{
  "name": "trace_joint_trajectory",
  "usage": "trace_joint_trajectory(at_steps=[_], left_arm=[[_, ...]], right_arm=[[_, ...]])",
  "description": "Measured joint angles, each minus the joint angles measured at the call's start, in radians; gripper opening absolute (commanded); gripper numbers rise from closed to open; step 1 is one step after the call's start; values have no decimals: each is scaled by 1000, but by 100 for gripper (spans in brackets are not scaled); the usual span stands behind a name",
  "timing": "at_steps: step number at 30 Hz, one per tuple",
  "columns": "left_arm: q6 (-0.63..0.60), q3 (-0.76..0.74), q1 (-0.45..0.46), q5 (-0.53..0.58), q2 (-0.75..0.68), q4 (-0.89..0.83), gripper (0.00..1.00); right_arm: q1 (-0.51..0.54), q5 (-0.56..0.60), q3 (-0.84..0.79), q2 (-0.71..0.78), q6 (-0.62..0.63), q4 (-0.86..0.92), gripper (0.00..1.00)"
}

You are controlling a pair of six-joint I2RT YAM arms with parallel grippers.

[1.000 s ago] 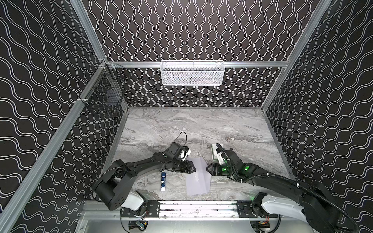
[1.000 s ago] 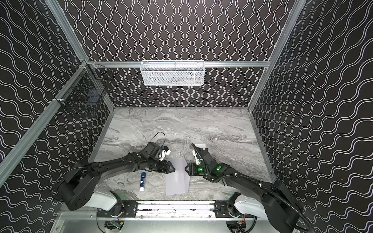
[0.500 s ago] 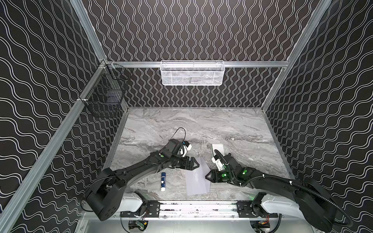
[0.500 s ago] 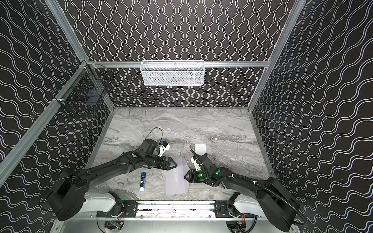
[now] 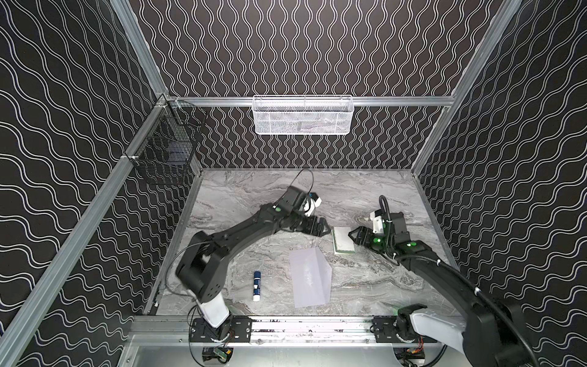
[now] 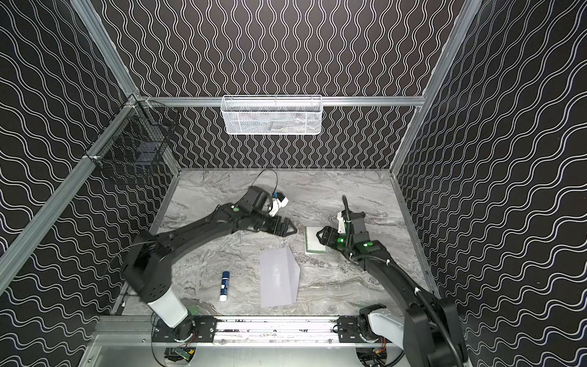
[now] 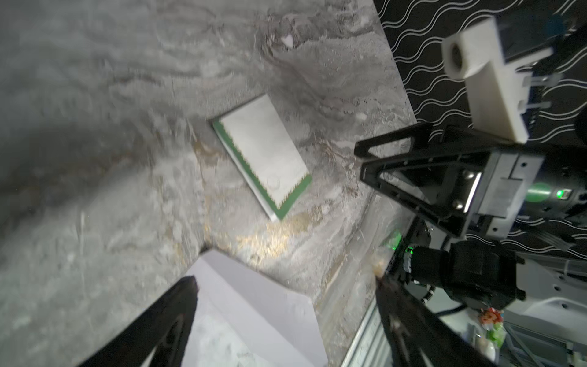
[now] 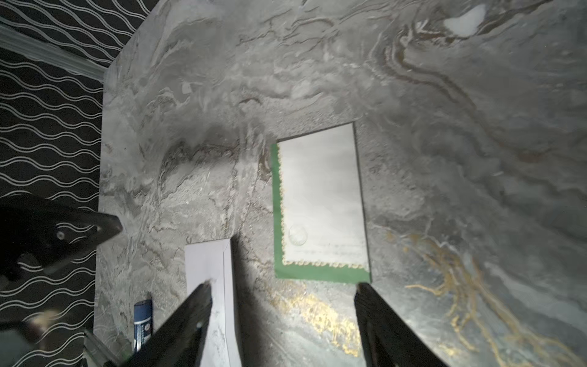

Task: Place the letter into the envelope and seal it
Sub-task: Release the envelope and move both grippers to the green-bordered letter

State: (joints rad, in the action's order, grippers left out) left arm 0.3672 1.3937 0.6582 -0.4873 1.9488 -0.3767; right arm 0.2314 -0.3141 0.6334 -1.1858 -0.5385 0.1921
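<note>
The folded letter [image 5: 342, 240] lies flat on the table [image 5: 254, 197] between the wide, empty left pincer [image 5: 327, 227] and right pincer [image 5: 353, 236], just far-right of the envelope [image 5: 309, 276]; light, thin, likely slippery: pinch an edge

Desk [image 5: 365, 286]: open room along back wall and betw. envelope [image 5: 309, 279] & right arm [image 5: 425, 270]. Obstacles: letter [image 5: 343, 240] flat, centre-right, left claw [image 5: 325, 226] & right claw [image 5: 352, 235] flanking it, both spread, nothing held; envelope flat just in front, narrow gap to letter; glue stick [image 5: 256, 285] lying left of envelope, apart; left arm [image 5: 247, 228] spans left-centre.
</note>
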Motion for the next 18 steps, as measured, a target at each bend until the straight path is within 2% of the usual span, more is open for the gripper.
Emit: trace_joint_trajectory(at_steps=[7, 10, 13, 18], left_arm=[[-89, 490, 2, -15, 404, -82, 85], [-113, 645, 10, -25, 539, -114, 83], [-132, 742, 26, -43, 627, -128, 79], [-135, 758, 44, -73, 686, -125, 69]], right_arm=[[-50, -85, -76, -47, -82, -49, 76], [-57, -140, -138, -48, -141, -98, 76], [-62, -189, -204, -32, -209, -150, 76], [-65, -230, -264, -13, -276, -225, 75]])
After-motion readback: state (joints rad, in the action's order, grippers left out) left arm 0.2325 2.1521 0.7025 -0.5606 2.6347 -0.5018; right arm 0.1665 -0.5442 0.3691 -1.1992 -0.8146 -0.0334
